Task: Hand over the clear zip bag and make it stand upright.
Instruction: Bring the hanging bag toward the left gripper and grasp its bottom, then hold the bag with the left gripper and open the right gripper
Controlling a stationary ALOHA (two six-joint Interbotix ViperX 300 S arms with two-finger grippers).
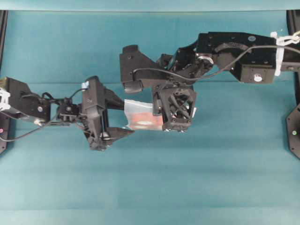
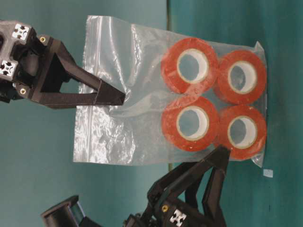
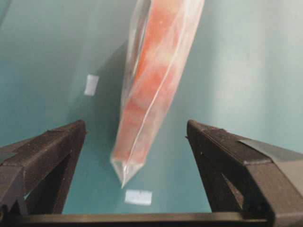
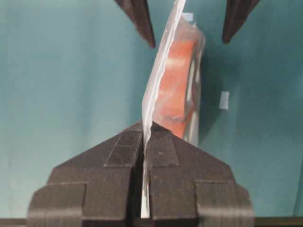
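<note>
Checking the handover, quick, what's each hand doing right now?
Left hand: open, its fingers either side of the bag, not gripping.
Right hand: shut on the bag's edge, holding it up.

Two black arms, matte plastic and metal.
Left arm (image 1: pixel 28 105) and right arm (image 1: pixel 234 54): blocky black housings, thin black cables looped along both, small silver screws. White zip ties at the outer ends of each arm. Round silver-white cap on the right arm's boxy segment; a blue dot on top of it. Left hand (image 1: pixel 119 115): triangular black fingers (image 2: pixel 102 94) with open truss frame, brass screws, white-and-black square markers on the mount. Right hand (image 1: pixel 180 126): same black wedge fingers (image 4: pixel 161 151), ribbed grip tape on the inner pads. Left hand also has a grey tape strip on the finger at the right in the left wrist view.
</note>
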